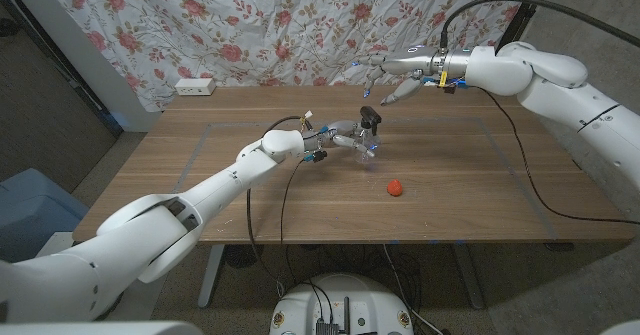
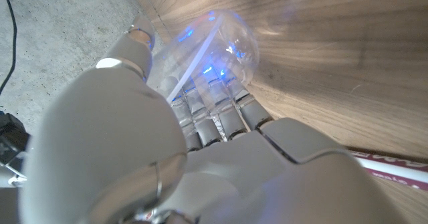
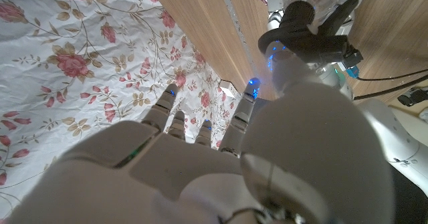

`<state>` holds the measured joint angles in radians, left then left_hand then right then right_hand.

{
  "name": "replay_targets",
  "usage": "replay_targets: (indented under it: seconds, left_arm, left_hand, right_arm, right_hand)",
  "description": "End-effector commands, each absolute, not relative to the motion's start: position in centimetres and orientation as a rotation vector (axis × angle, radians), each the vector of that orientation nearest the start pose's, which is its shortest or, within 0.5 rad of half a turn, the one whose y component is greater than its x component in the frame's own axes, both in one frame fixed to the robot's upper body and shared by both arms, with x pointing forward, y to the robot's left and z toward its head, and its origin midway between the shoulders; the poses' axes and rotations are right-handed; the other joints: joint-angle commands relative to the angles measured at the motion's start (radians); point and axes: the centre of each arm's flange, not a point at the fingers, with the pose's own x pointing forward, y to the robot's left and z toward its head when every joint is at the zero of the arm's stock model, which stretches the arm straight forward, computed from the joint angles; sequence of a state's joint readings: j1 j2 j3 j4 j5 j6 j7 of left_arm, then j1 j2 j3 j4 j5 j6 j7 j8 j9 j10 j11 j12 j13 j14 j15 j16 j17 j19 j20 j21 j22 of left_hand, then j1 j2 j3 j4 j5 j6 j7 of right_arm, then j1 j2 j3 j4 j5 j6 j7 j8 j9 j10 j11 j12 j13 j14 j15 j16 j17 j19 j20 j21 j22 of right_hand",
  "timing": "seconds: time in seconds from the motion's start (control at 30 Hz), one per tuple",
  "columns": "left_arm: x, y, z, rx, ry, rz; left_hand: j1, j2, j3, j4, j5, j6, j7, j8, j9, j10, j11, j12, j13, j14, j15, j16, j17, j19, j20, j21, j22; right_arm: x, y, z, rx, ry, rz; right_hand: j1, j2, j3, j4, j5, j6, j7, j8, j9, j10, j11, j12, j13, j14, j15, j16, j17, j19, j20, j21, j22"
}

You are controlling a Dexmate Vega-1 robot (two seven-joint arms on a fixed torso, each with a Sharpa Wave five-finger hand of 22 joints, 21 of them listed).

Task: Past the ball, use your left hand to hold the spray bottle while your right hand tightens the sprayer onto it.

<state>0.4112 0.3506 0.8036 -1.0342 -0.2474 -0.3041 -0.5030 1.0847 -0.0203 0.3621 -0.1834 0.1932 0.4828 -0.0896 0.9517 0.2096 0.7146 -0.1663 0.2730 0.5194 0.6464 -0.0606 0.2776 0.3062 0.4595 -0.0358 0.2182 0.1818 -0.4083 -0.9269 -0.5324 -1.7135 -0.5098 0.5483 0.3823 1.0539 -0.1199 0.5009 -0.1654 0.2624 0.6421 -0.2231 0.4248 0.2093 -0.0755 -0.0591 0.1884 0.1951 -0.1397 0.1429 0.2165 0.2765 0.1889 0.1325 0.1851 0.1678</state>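
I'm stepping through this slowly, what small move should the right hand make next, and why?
Probably lower the right hand toward the black sprayer. The left hand already grips the clear spray bottle, while the right hand hovers above it, fingers apart, holding nothing.

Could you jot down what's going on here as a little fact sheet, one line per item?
Left hand: grips the clear spray bottle on the wooden table
Sprayer: black, on the bottle's top
Right hand: raised above the bottle, fingers spread, holding nothing
Ball: red, on the table in front of the bottle
Backdrop: floral curtain
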Motion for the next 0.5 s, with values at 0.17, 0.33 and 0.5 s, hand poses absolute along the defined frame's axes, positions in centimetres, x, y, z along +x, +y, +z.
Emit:
replay_targets:
  seconds: [0.17,0.33,0.5]
  left_arm:
    - [67.12,6.84,1.74,0.741,-0.527,-0.936]
    - [67.08,6.78,1.83,0.746,-0.525,-0.939]
    - [67.04,6.79,1.90,0.750,-0.526,-0.939]
  left_hand:
    - [-0.067,0.135,0.013,0.019,0.006,0.040,-0.001,0.005,0.000,0.029,-0.010,-0.003,0.001,0.014,-0.138,-0.004,-0.001,0.005,-0.004,0.000,0.002]
    - [-0.068,0.135,0.014,0.018,0.006,0.042,-0.003,0.006,0.000,0.030,-0.012,-0.003,0.001,0.016,-0.138,-0.004,-0.002,0.005,-0.004,0.000,0.002]
    - [-0.069,0.136,0.014,0.019,0.005,0.041,0.000,0.007,0.000,0.030,-0.010,-0.004,0.001,0.016,-0.138,-0.004,-0.002,0.005,-0.003,0.000,0.002]
  right_arm:
    - [52.11,-20.22,17.60,-1.980,-1.036,0.433]
    - [52.20,-20.12,17.49,-1.987,-1.029,0.453]
    - [52.43,-19.98,17.24,-1.990,-1.029,0.470]
  right_hand:
    - [-0.005,-0.017,-0.007,0.001,0.007,-0.022,0.000,-0.014,-0.003,-0.013,0.008,0.000,0.001,-0.008,0.005,-0.001,0.005,-0.005,-0.001,-0.002,-0.001]
    - [-0.008,-0.018,-0.009,0.002,0.008,-0.031,0.000,-0.021,-0.005,-0.015,0.010,0.001,0.000,-0.010,0.006,-0.002,0.005,-0.006,0.001,-0.002,-0.001]
    - [-0.009,-0.019,-0.011,0.003,0.010,-0.037,0.000,-0.025,-0.007,-0.017,0.010,0.001,0.000,-0.010,0.006,-0.001,0.005,-0.006,0.001,-0.002,-0.001]
